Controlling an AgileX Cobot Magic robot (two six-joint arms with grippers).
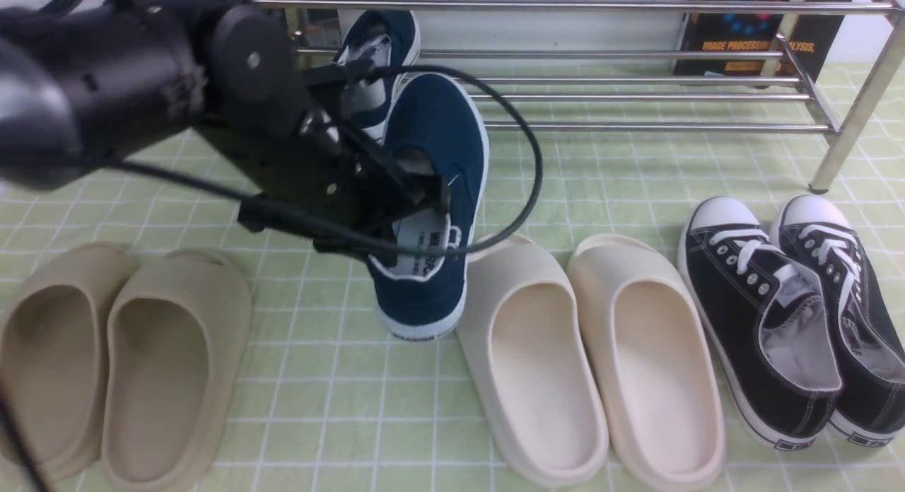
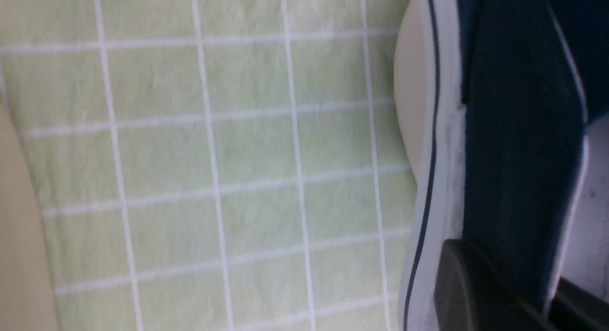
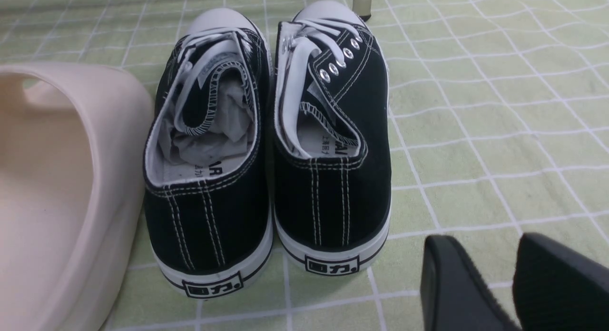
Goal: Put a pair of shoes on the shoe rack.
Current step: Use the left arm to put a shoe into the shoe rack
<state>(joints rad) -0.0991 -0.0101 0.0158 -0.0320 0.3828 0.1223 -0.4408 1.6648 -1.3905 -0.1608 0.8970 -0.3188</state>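
One navy blue slip-on shoe point(image 1: 438, 138) is held in the air lengthwise between the beige and cream slides, toe toward the shoe rack point(image 1: 636, 54). My left gripper point(image 1: 424, 195) is shut on its side wall at the collar. In the left wrist view one finger point(image 2: 471, 288) presses the outside of the navy shoe point(image 2: 518, 131) and the other sits inside it. The second navy shoe point(image 1: 382, 47) rests tilted at the rack's left end, partly hidden by my arm. My right gripper point(image 3: 509, 283) hovers open over the cloth, behind the black sneakers' heels.
Beige slides point(image 1: 120, 358) lie at the front left and cream slides point(image 1: 587, 358) in the middle, below the held shoe. Black lace-up sneakers point(image 1: 785, 308) sit at the right. A green checked cloth point(image 1: 339, 407) covers the floor. A dark box point(image 1: 749, 32) stands behind the rack.
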